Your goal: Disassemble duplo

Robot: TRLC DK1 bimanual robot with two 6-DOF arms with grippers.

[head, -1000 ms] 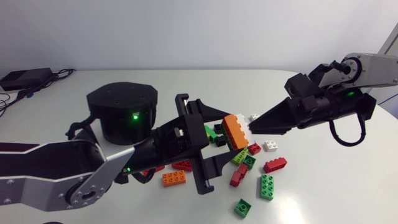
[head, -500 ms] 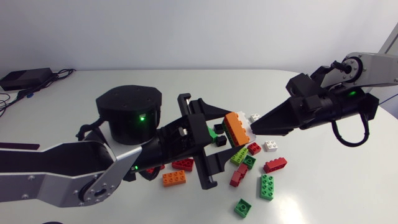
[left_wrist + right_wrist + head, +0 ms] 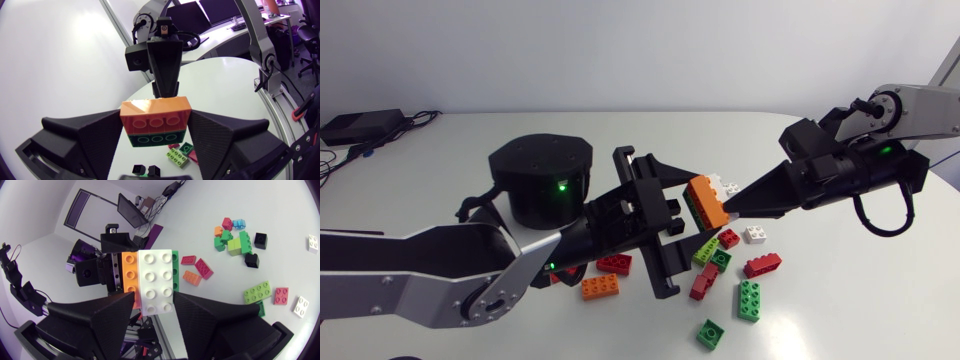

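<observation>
Held stack of studded plastic bricks (image 3: 705,203): orange, dark green and white layers.
Loose pieces, lower half of the head view: orange rectangular plastic brick (image 3: 599,287), red rectangular plastic brick (image 3: 762,265), green long plastic brick (image 3: 749,300), white small square plastic brick (image 3: 754,235).
Left gripper (image 3: 156,127), right gripper (image 3: 730,205): matte black.
Smooth table top (image 3: 850,320): plain white.

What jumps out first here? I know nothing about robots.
Above the white table, two black hands hold one little stack: the left hand grips the orange and green plastic bricks, the right hand the white plastic brick. Below lie scattered loose bricks in red, green, orange and white.
</observation>
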